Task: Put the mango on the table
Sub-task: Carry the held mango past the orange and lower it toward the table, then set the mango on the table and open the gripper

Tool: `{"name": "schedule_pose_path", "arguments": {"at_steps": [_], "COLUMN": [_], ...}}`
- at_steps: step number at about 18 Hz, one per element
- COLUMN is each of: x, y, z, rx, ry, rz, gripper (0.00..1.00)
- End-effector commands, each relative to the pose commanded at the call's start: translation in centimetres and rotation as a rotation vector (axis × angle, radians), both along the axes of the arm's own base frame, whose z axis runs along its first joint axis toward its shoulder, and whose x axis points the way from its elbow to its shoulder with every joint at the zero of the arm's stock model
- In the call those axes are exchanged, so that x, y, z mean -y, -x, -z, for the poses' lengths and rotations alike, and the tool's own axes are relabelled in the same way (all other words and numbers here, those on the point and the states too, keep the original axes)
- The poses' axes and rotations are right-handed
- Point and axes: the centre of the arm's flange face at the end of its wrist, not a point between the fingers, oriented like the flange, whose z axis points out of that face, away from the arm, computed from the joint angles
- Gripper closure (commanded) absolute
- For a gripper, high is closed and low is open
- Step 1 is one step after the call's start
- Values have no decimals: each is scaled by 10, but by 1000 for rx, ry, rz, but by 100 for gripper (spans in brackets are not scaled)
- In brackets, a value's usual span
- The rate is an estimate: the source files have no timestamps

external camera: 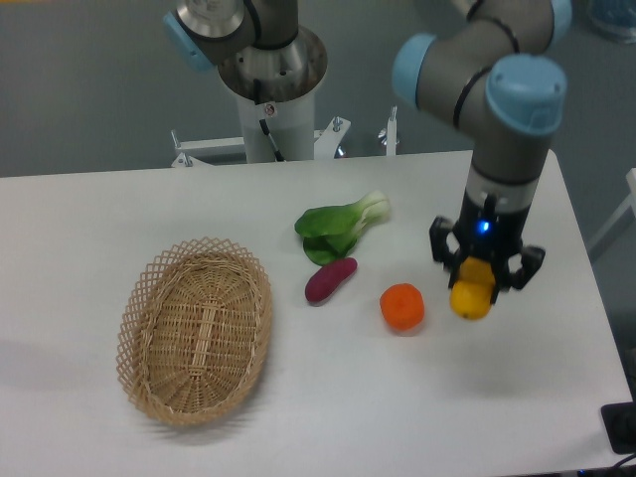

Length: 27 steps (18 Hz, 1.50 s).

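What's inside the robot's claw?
A yellow mango sits in the claw; its lower end pokes out below the black fingers. Its top is hidden by the claw. Under it is white table; the mango doesn't touch it.

I count one mango (471, 296), one orange fruit (402, 307), one sweet potato (330, 280), one leafy green (340, 227), one basket (195, 330).

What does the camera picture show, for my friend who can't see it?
A black two-finger end effector grips a smooth yellow oval mango high over the flat white table. Left of it sit a round orange fruit, a purple sweet potato, leafy greens and an oval wicker basket.
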Motion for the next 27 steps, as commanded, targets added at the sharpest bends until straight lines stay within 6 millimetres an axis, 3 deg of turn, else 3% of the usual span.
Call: {"name": "schedule_pose_path", "arguments": {"at_steps": [3,7,12,18,27], "x": [-29,-52,-67,-69,-69], "y": [-18,-38,-53,-59,-58], "z": [30,59,79,95,100], "rx": [18,76,126,146,149], "ry": [-10,5,15,35,38], "rz": [-12,-49,-110,-111,-110], "gripper": [45,45,45,41,36]}}
